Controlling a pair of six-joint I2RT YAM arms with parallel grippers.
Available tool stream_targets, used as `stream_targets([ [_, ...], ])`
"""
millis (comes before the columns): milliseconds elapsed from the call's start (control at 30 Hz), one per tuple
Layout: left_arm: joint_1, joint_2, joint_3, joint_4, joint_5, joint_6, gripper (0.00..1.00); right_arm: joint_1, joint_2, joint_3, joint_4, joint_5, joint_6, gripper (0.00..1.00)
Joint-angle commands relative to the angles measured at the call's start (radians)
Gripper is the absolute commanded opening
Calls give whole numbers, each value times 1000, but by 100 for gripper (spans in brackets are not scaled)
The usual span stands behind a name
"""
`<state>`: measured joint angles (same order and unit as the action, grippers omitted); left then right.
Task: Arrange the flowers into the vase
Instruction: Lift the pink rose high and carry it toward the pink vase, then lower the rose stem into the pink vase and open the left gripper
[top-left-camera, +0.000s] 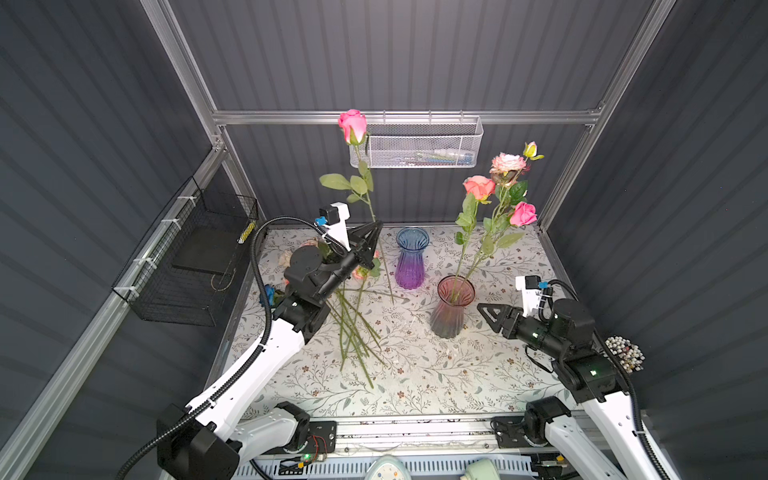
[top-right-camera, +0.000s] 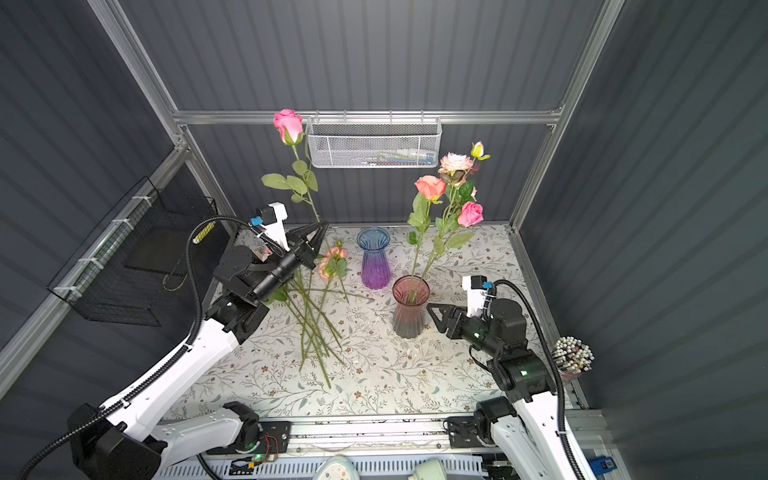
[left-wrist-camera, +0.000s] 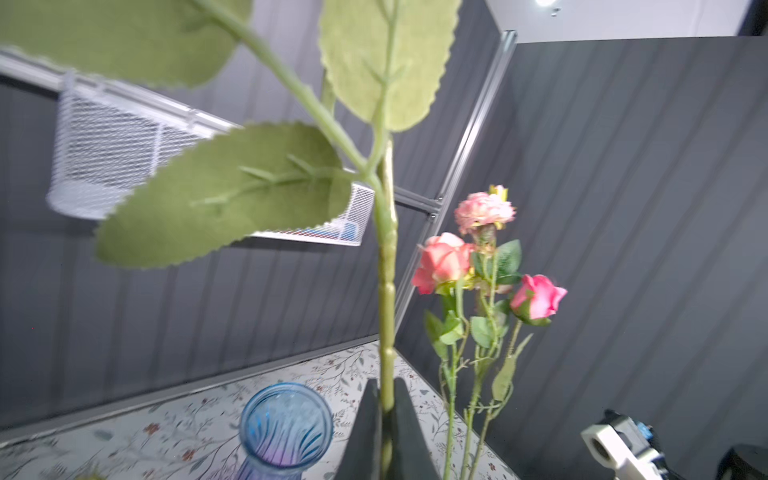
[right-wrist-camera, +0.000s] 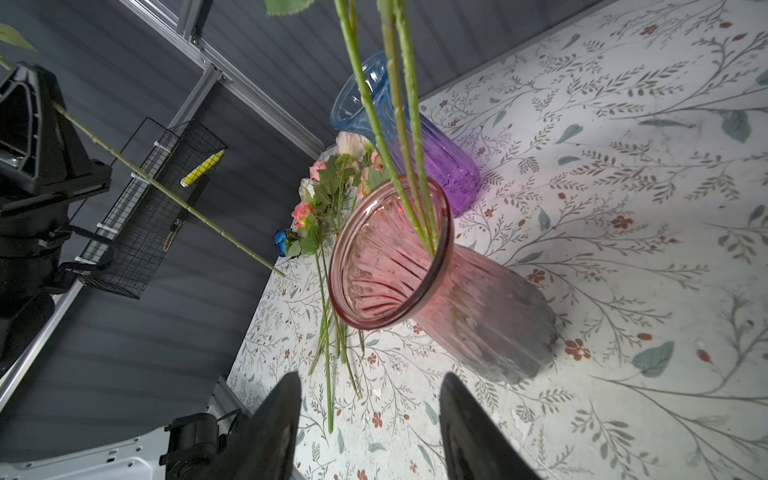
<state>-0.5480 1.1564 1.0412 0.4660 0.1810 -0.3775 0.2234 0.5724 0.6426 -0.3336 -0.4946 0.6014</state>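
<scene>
The right gripper (top-left-camera: 483, 309) is hovering over the table (top-left-camera: 415, 374), just beside the pink vase (top-left-camera: 451, 316) and pointing at it. Its fingers (right-wrist-camera: 282, 415) are standing well apart, with nothing between them. The pink vase is standing upright on the table's right half and is holding three stems that are leaning toward the back right corner: a coral rose (top-left-camera: 478, 187), a pink rose (top-left-camera: 523, 214) and a pale spray (top-left-camera: 507, 163) with a yellow bud (top-left-camera: 530, 149).

Left of that vase, loose flowers (top-left-camera: 353, 328) are lying in a crossed heap on the table. Their stems are pointing frontward and their heads are lying farther back beneath the left arm. A blue head (right-wrist-camera: 281, 242) is showing at the heap's left edge.

Over the heap's far end, the left gripper (top-left-camera: 376, 227) is pinching the held rose (top-left-camera: 353, 124) near the middle of its stem, fingers (left-wrist-camera: 361, 432) closed tight against it. The rose is standing nearly upright, its lower end reaching down toward the table.

The blue vase (top-left-camera: 411, 259) is standing just right of the left gripper, behind the pink vase. The held rose's head is overlapping the white basket (top-left-camera: 415, 145), which is hanging on the back rail.
</scene>
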Motion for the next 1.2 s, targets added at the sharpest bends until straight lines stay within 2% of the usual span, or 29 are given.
stream_targets([
  [0, -34, 41, 68, 105, 21, 90, 0, 5, -7, 20, 23, -39, -4, 60],
  [233, -166, 167, 202, 127, 53, 109, 0, 5, -11, 19, 0, -171, -16, 68],
  [400, -247, 244, 278, 148, 66, 133, 0, 5, -29, 19, -32, -111, -30, 68],
  [833, -292, 347, 399, 138, 87, 131, 0, 4, -45, 17, -50, -82, -45, 69],
  [1167, -302, 422, 345, 170, 65, 156, 0, 5, -50, 2, -50, -77, -46, 69],
])
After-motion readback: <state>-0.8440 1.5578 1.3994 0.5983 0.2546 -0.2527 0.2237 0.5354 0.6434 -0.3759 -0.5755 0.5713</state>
